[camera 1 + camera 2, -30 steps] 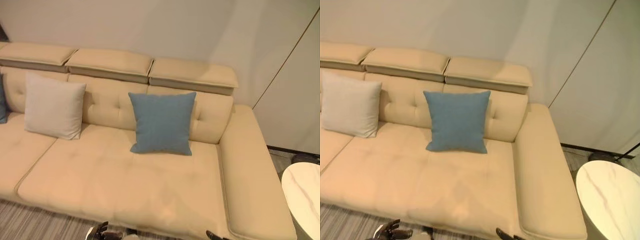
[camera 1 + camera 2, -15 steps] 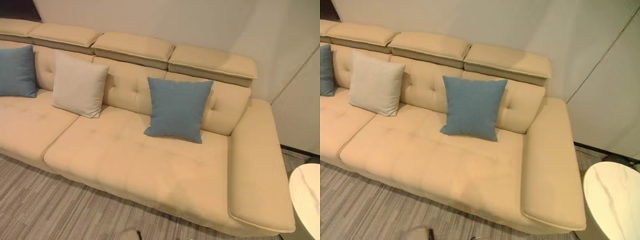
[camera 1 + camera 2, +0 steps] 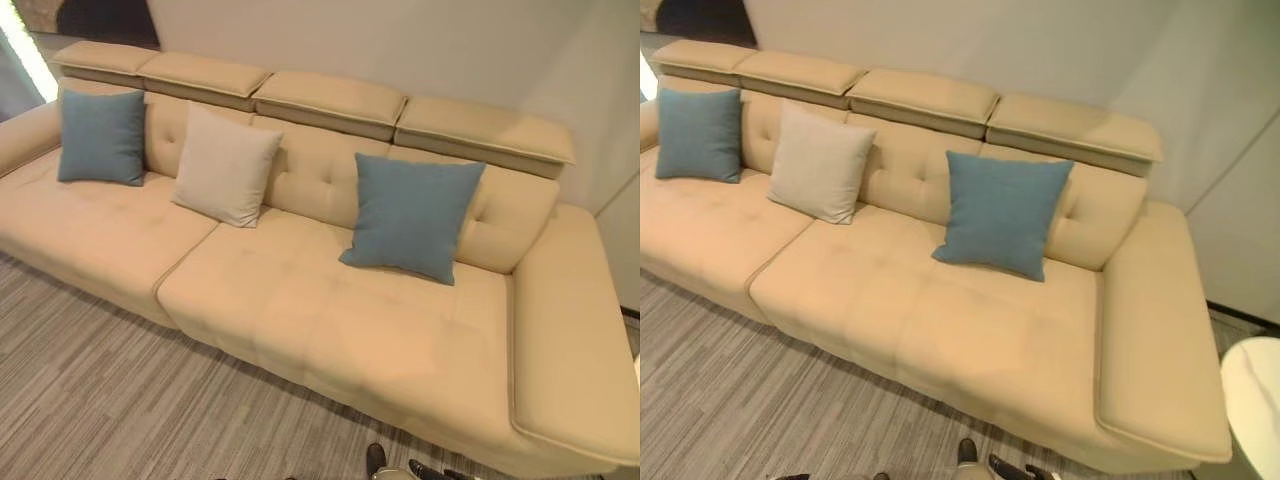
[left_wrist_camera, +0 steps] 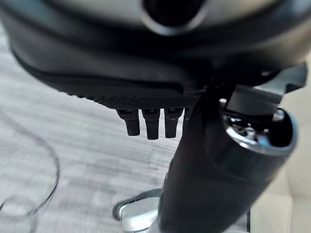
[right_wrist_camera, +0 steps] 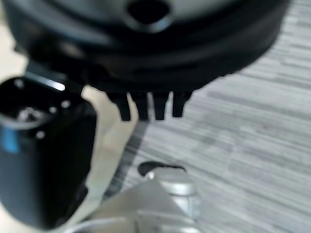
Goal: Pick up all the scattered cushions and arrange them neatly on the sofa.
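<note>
Now three cushions stand on the sofa, each leaning on the backrest. Far to the left is a blue cushion, near the left armrest. Next comes a cream cushion, a bit apart from the first one and tilted a little. It sits across the back end of the seam between the two seat pads. Further right, well apart, is a second blue cushion, on the right seat pad. It is tilted a little too. Right of it the seat is bare up to the wide right armrest. Four flat headrests lie in a row along the top of the sofa. A plain wall is behind it. A grey striped carpet lies in front. At the far right edge, a bit of a white table shows.

The left hand hangs over the carpet. Its fingers point straight down and hold nothing. The right hand hangs the same way, by the front edge of the sofa. Its fingers are straight and hold nothing.
</note>
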